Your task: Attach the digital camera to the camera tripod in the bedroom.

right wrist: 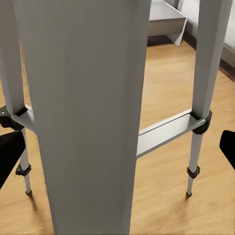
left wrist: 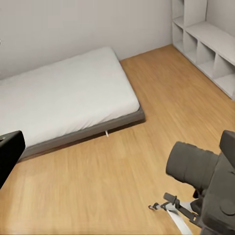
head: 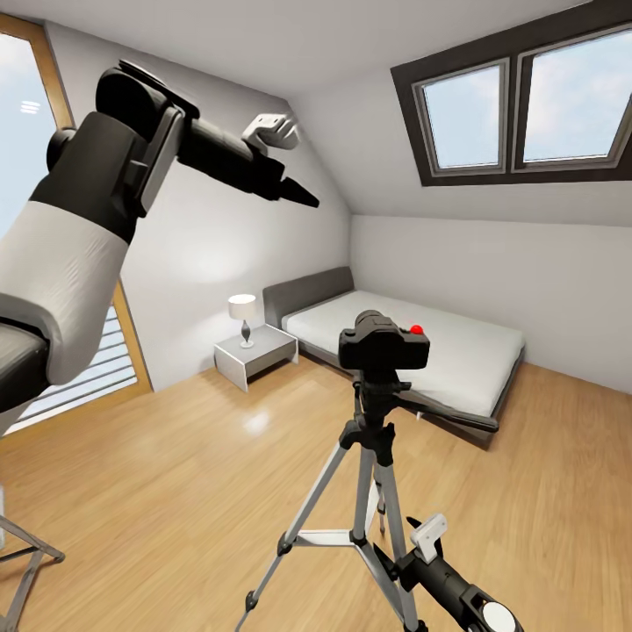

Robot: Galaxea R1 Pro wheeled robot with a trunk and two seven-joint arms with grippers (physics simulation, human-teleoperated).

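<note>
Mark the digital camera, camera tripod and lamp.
digital camera (head: 384,344), head view, front of black body.
camera tripod (head: 364,478), head view, silver leg below the head.
lamp (head: 242,307), head view, white shade.

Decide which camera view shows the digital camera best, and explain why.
The head view: the digital camera sits whole on the tripod, red button visible. The left wrist view catches its lens and part of its body; the right wrist view has tripod legs.

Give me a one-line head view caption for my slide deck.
Digital camera sits atop the camera tripod before the bed, left tool raised.
</note>
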